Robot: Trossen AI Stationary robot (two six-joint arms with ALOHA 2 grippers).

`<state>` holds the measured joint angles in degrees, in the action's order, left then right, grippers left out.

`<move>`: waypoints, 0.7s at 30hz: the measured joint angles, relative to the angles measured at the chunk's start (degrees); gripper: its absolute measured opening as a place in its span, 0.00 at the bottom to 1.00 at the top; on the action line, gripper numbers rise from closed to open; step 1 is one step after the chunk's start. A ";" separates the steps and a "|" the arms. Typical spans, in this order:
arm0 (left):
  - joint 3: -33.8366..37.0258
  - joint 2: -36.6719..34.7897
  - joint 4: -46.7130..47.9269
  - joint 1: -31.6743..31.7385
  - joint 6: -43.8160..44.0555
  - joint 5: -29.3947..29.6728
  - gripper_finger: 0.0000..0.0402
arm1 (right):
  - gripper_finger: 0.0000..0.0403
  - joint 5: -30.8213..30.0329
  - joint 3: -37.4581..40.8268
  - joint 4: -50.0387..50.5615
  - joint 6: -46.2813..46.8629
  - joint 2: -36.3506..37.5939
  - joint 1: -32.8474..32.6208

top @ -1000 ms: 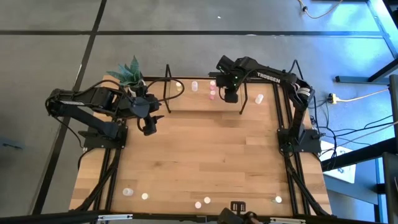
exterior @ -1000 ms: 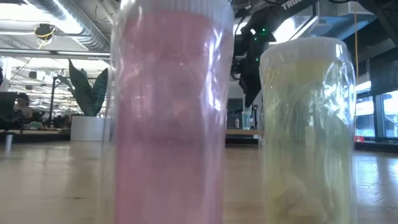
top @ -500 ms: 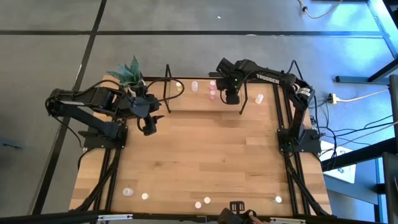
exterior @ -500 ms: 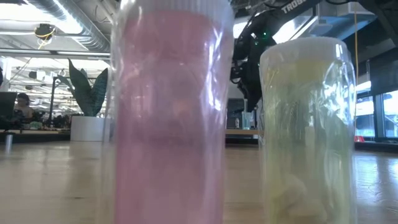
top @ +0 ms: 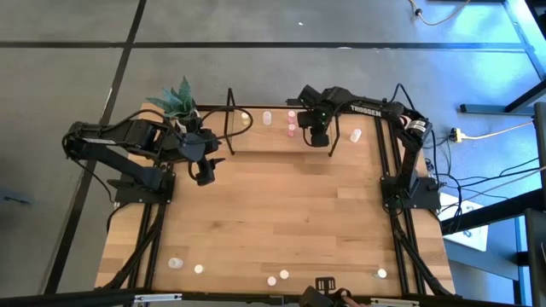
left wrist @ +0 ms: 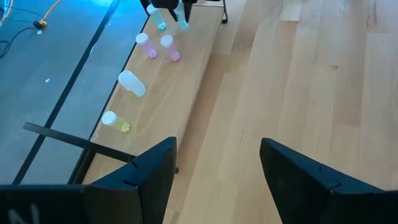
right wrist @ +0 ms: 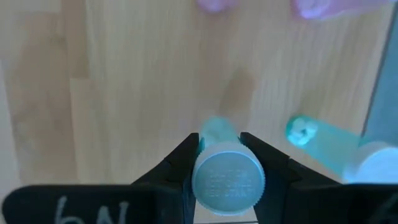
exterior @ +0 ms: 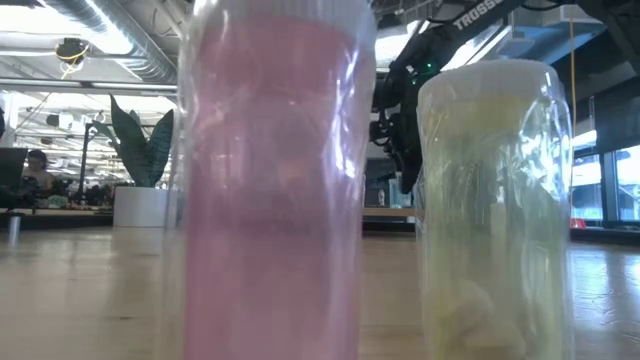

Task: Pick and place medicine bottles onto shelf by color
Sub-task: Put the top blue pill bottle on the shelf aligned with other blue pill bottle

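Medicine bottles stand on the shelf (top: 256, 135) at the far edge of the tabletop (top: 281, 205), and more wait along the near edge. The right gripper (right wrist: 227, 163) is closed on a greenish bottle (right wrist: 227, 177), and the right wrist view shows the bottle's round white cap between the two dark fingers (right wrist: 179, 165). This gripper hangs over the right part of the shelf, near two pink bottles (top: 291, 122). Another greenish bottle (right wrist: 311, 135) sits on the shelf board just beside the held one.

In the left wrist view, the shelf board carries a yellowish bottle (left wrist: 115, 121), a white bottle (left wrist: 131, 83), two pink ones and a greenish one (left wrist: 157, 17), in a row from one end to the other.

The left gripper (top: 205, 175) hangs over the tabletop in front of the shelf's left end, near a green plant (top: 177, 100). Its fingers (left wrist: 155, 171) are spread apart with nothing between them.

Along the near edge of the tabletop, small bottles stand in a loose line: two at the left (top: 186, 266), two in the middle (top: 278, 277) and one at the right (top: 381, 274).

The low view is filled by a pink bottle (exterior: 275, 190) and a yellowish bottle (exterior: 492, 210) very close up. The right arm shows between them, farther back.
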<state>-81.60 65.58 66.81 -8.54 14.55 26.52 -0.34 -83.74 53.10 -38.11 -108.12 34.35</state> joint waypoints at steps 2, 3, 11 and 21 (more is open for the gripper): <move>0.00 0.01 -0.02 0.00 0.00 0.02 0.56 | 0.28 0.00 0.35 -0.53 -0.11 0.00 0.00; 0.00 0.01 0.00 0.00 0.00 0.02 0.56 | 0.28 0.00 0.53 -0.81 -0.11 0.00 0.00; 0.00 0.02 -0.02 0.00 -0.07 0.02 0.56 | 0.28 -0.02 1.31 -1.13 -0.30 0.00 -0.02; 0.00 0.01 -0.02 0.00 -0.09 0.02 0.56 | 0.28 -0.02 1.29 -1.09 0.35 0.00 -0.02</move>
<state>-81.60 65.59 66.78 -8.54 14.46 26.55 -0.36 -82.46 52.01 -37.76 -108.12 34.33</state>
